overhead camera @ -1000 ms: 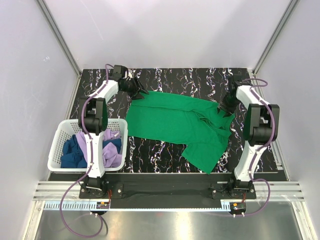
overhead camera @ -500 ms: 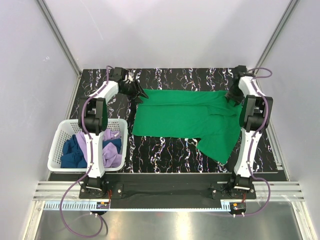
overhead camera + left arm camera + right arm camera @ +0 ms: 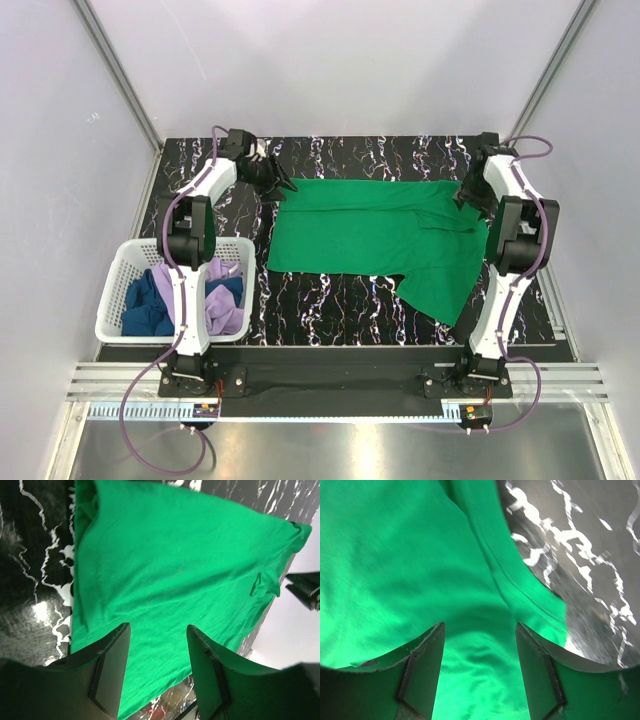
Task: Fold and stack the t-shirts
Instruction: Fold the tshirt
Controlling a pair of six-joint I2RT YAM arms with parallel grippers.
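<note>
Left end effector (image 3: 157, 626) and right end effector (image 3: 480, 625) gape (empty) above green t-shirt (image 3: 360, 225) lying lengthwise left-right.

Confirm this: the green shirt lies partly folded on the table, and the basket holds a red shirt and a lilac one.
Not red: the top view shows a dark blue shirt beside the lilac shirt in the basket. The green shirt is partly folded.

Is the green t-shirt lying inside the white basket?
No, the green t-shirt lies partly folded on the black table, apart from the basket.
</note>
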